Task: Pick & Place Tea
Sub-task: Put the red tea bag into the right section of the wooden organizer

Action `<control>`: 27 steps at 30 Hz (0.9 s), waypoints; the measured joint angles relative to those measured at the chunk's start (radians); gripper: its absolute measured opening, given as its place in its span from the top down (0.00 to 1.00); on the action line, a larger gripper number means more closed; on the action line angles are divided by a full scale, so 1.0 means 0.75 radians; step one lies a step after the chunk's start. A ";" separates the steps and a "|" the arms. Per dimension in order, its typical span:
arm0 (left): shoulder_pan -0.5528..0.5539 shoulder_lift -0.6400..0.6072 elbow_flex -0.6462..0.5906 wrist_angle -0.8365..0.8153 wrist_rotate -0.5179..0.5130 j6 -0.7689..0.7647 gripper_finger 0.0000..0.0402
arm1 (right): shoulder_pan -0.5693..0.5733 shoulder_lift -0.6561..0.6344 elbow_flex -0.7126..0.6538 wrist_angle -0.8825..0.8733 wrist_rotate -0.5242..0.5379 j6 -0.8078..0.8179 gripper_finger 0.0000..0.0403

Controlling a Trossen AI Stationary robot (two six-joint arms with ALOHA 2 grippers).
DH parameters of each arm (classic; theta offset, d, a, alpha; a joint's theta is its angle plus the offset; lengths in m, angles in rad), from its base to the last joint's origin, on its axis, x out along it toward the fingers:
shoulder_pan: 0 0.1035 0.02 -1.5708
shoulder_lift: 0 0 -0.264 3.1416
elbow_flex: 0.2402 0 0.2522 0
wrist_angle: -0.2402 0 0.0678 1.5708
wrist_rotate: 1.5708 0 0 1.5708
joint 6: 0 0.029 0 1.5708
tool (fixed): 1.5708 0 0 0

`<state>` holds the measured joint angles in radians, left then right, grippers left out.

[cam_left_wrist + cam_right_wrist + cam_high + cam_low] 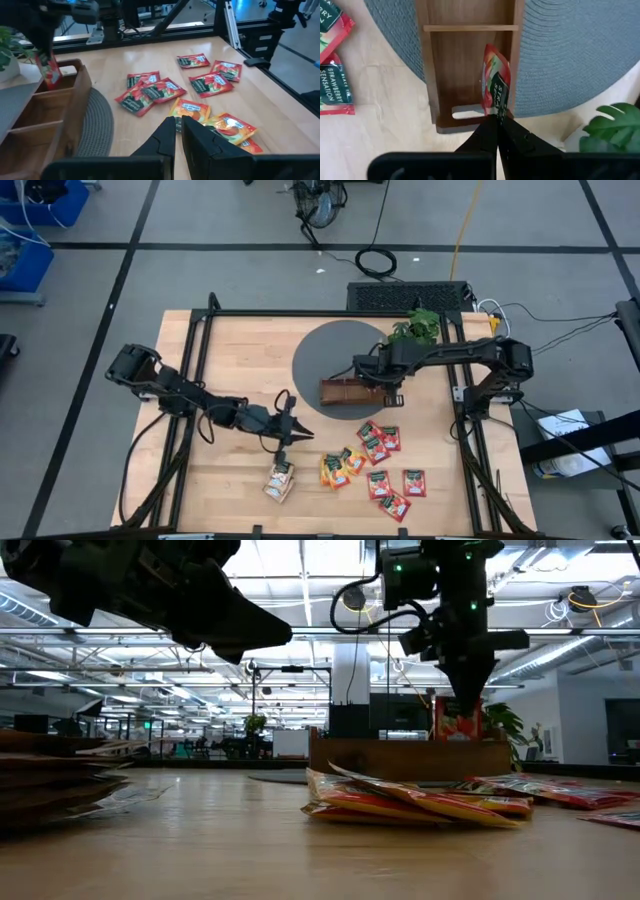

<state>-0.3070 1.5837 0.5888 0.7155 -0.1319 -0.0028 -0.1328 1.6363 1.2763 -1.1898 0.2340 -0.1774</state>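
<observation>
Over the end compartment of the wooden tray (470, 65), at the tray's 3 o'clock end in the high view, the right gripper (496, 120) hangs with its fingers (485, 135) pinched fully together on the upper edge of a red tea sachet (496, 82); the sachet stands on edge, its long axis running up and down, its free end pointing down into the compartment, close to the tray's side wall; whether it touches the tray floor cannot be told. In the low view the same sachet (458, 720) hangs upright under the gripper, behind the tray's front wall (410, 758).

The tray sits on a round grey mat (335, 355), with a green plant (418, 328) at the mat's 2 o'clock.

The other sachets lie flat on the table (230, 350): a red cluster (379, 438) at the tray's 5 o'clock; an orange group (338, 468) at 6 o'clock; three more red ones (395, 488) nearer the table's front edge; a pale stack (279, 480) at 7 o'clock.

The left gripper (296, 432) hovers above the table, just above the pale stack at its 12 o'clock; its fingers (165, 140) stand almost shut, only a narrow slit between them, holding nothing and touching nothing.
</observation>
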 joint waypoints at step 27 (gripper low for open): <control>0.000 0.000 0.001 0.000 -0.001 -0.009 0.91 | -0.007 0.000 -0.135 0.188 0.042 0.045 0.77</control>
<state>-0.3069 1.5837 0.5892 0.7155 -0.1329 -0.0093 -0.1383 1.6363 1.1748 -1.0487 0.2653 -0.1435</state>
